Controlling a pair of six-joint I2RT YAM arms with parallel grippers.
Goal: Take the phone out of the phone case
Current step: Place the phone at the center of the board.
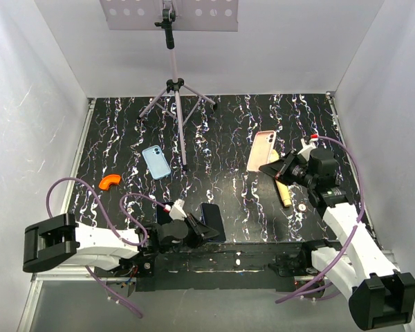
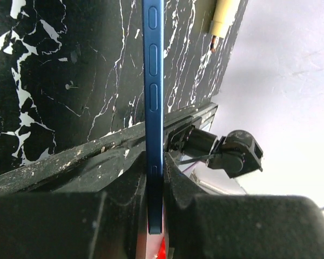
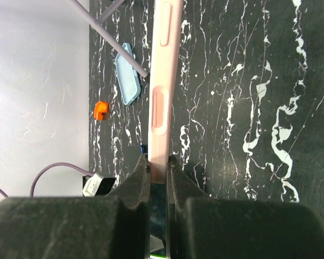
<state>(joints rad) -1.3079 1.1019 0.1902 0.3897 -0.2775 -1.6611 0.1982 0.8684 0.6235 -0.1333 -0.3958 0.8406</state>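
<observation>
My left gripper (image 1: 202,228) is shut on a dark blue phone (image 1: 211,220) near the table's front edge. In the left wrist view the phone (image 2: 153,81) stands edge-on between the fingers (image 2: 178,181), its side buttons showing. My right gripper (image 1: 275,168) is shut on a pink phone case (image 1: 263,150) at the right of the table. In the right wrist view the case (image 3: 163,81) shows edge-on, pinched at its near end (image 3: 158,162), with its button cutouts facing the camera. No phone sits inside the pink case.
A light blue case (image 1: 155,162) lies flat at centre left, also in the right wrist view (image 3: 127,75). An orange piece (image 1: 111,182) lies left of it. A tripod (image 1: 174,90) stands at the back centre. A beige marker (image 1: 283,194) lies below my right gripper.
</observation>
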